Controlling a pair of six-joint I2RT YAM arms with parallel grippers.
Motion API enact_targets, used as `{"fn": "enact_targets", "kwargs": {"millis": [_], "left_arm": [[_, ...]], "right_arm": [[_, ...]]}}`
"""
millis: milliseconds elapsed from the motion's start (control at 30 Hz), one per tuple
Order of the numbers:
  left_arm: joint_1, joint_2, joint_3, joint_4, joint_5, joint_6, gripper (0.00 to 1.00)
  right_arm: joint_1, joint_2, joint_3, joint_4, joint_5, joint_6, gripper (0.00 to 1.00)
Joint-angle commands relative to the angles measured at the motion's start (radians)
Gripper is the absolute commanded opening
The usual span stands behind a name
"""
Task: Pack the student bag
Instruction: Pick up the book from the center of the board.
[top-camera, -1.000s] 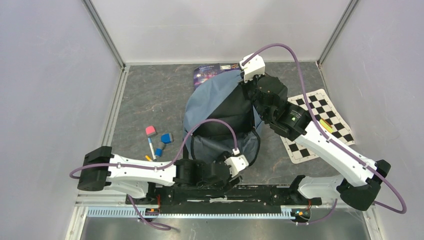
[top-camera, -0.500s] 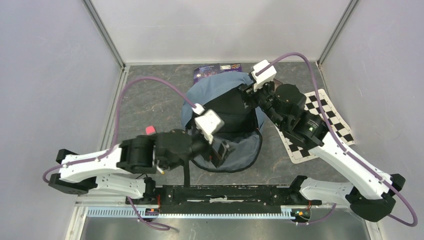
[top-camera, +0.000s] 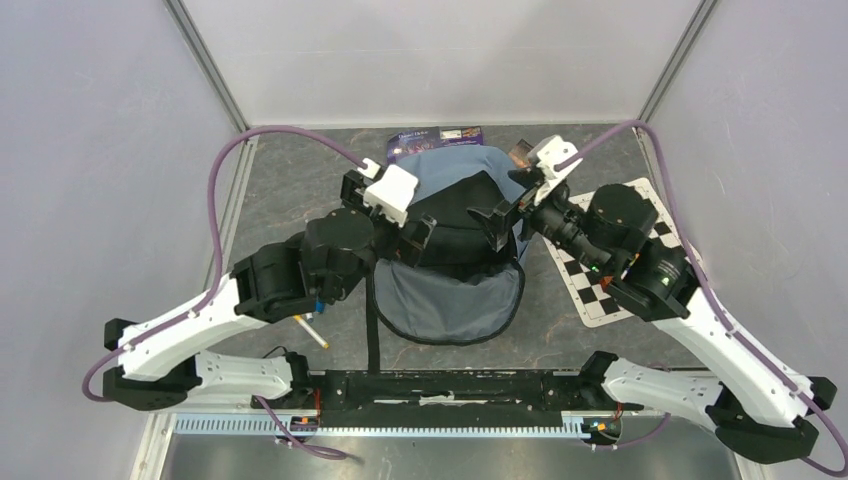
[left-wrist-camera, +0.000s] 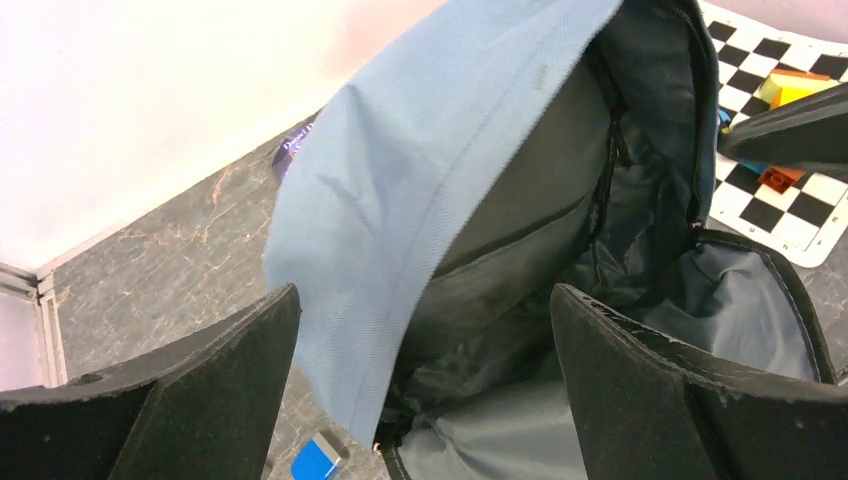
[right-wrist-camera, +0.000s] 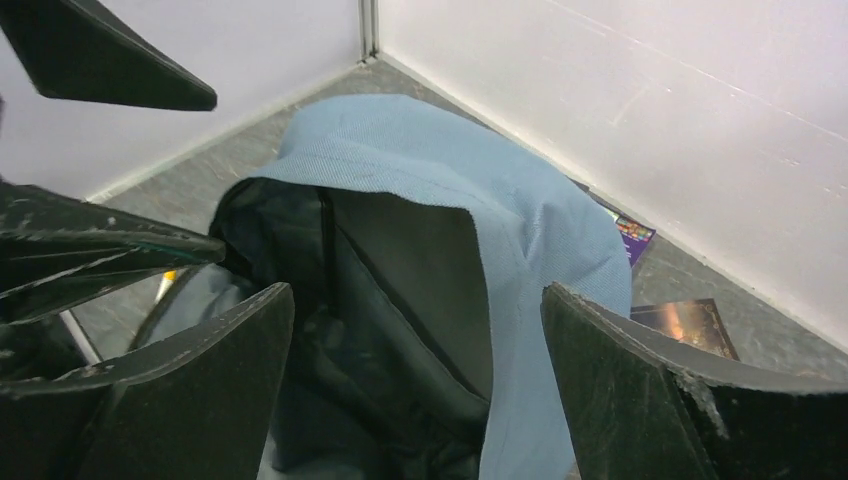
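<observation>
Grey-blue fabric student bag (top-camera: 450, 295), mid-surface (top-camera: 300, 190), main compartment gaping, black lining exposed. Left arm (top-camera: 330, 262), right arm (top-camera: 620, 240): jaws of both wide apart, empty, flanking the mouth. Step, judged: opening done; next, fetch something, perhaps the marker (top-camera: 310, 330). Change: right jaws, earlier shut at the flap, have released.

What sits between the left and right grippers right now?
Only the student bag: its open mouth with black lining fills the gap between the open left gripper and the open right gripper, clearest in the top view.
</observation>
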Motion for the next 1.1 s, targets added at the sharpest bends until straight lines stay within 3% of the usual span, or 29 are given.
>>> {"fn": "enact_targets", "kwargs": {"millis": [0,167,267,333,500,633,867,1067], "left_arm": [[0.059,-0.052,0.068,0.048,0.133,-0.036,1.0],[0.219,0.047,0.266,-0.019,0.322,-0.08,1.0],[0.401,0.16,0.387,-0.075,0.51,-0.125,1.0],[0.519,0.232,0.451,-0.084,0.624,-0.167,1.0],[0.708,0.345,0.507,0.022,0.794,-0.27,1.0],[0.853,0.458,0.504,0.092,0.857,-0.327,1.0],[1.03,0.67,0.478,0.215,0.992,-0.402,1.0],[1.058,0.843,0.484,0.285,1.059,-0.374,1.0]], "right_arm": [[-0.003,-0.017,0.135,-0.029,0.067,0.105,0.98],[-0.039,0.16,0.428,-0.212,0.263,0.08,0.98],[-0.177,0.262,0.51,-0.22,0.182,0.107,0.98],[-0.31,0.329,0.517,-0.202,0.032,0.162,0.98],[-0.596,0.41,0.353,0.0,-0.218,0.283,0.98],[-0.732,0.462,0.175,0.176,-0.203,0.375,0.98],[-0.812,0.625,0.038,0.31,-0.03,0.498,0.98],[-0.818,0.817,0.072,0.371,-0.089,0.46,0.98]]}}
